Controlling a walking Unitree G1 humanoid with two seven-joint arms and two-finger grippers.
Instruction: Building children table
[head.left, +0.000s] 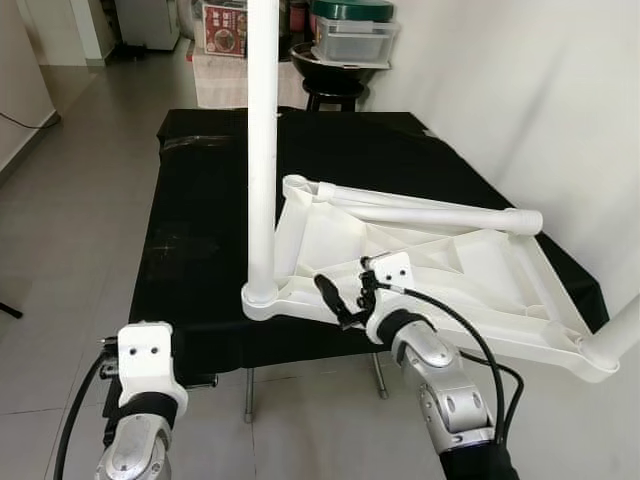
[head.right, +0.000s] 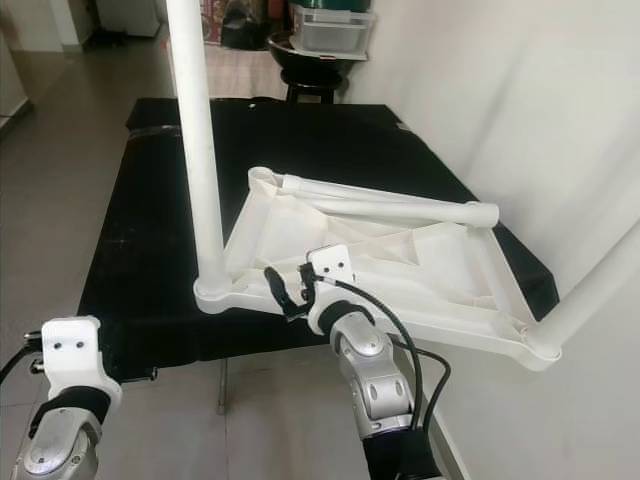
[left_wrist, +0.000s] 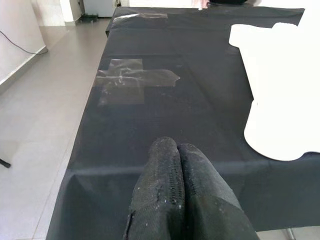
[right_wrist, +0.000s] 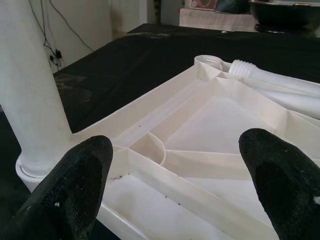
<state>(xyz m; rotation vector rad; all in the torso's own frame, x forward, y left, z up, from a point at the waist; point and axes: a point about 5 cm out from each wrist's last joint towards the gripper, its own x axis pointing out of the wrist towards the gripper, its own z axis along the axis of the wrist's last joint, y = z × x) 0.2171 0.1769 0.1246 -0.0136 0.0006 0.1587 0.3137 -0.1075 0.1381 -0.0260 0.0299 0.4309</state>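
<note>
**poster1:** Left eye view has the white tabletop (head.left: 440, 265) lying upside down on the black table (head.left: 200, 250), pushed toward the wall-side edge, one corner hanging off it. I count four legs: one upright leg (head.left: 262, 150) screwed into the near corner, two loose legs (head.left: 430, 213) lying across the tabletop, and a fourth leg (head.left: 622, 335) sticking out from the overhanging corner.

**poster2:** And the arms?

**poster1:** Right gripper (right_wrist: 175, 187) is raised at the tabletop's near rim, just beside the upright leg, fingers (right_wrist: 70, 185) spread wide, holding nothing. Left gripper (left_wrist: 175, 195) sits low at the table's near edge, well apart from the tabletop, fingers pressed together, empty.
</note>
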